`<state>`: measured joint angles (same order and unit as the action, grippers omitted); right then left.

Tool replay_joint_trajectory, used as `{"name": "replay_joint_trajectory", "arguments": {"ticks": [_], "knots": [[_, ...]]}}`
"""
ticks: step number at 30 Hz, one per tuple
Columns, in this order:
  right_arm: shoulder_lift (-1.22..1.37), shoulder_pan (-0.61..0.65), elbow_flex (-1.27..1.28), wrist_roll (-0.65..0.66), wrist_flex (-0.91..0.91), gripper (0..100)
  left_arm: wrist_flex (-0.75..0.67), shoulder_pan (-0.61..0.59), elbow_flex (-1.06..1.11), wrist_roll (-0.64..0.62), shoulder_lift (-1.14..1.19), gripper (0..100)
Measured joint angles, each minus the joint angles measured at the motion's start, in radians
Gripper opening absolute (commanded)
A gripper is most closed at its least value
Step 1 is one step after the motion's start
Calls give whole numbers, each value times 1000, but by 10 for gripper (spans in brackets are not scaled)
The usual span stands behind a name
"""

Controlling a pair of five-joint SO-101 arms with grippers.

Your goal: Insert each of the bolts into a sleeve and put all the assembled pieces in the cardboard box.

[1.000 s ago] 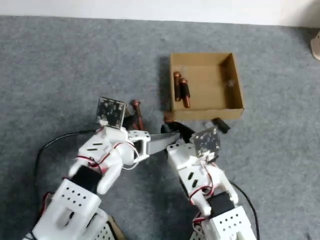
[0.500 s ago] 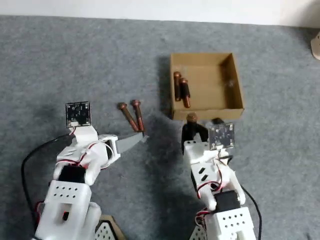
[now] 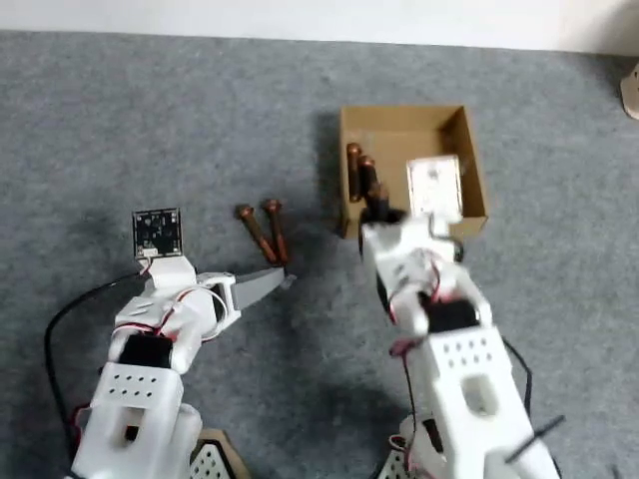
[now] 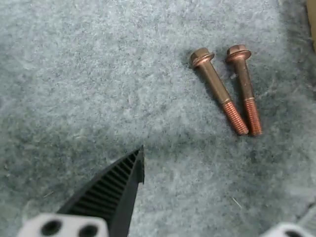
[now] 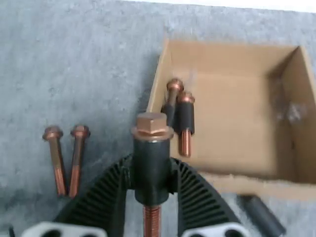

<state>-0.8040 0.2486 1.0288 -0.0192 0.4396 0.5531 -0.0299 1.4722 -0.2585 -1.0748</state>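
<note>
With your right gripper (image 5: 150, 170) clenched on the sleeved bolt (image 5: 151, 129), upright at the near edge of the cardboard box (image 5: 247, 183), carry it well inside the box, beside the two assembled pieces (image 5: 183, 118) lying there, before you release.

Grey mat (image 3: 120, 130) over the table: short felted pile, flecked lighter and darker, a few loose pale strands seen close up. Along the far edge runs a flat white strip (image 3: 300, 18); wall or bare surface, cannot tell. A pale beige object (image 3: 631, 92) is cut off at the right edge near the far corner, kind unclear. Light soft and even; shadows on the pile blurred.
</note>
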Motion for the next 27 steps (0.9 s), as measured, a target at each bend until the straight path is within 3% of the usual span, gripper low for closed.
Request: {"name": "replay_joint_trajectory", "arguments": {"ticks": [18, 24, 27], "knots": [[847, -127, -638, 0, 0, 11, -2, 0, 0, 3, 0, 497], [944, -129, -681, 0, 5, 173, -2, 0, 0, 3, 0, 497], [941, -130, -694, 0, 35, 157, -2, 0, 0, 3, 0, 497]]}}
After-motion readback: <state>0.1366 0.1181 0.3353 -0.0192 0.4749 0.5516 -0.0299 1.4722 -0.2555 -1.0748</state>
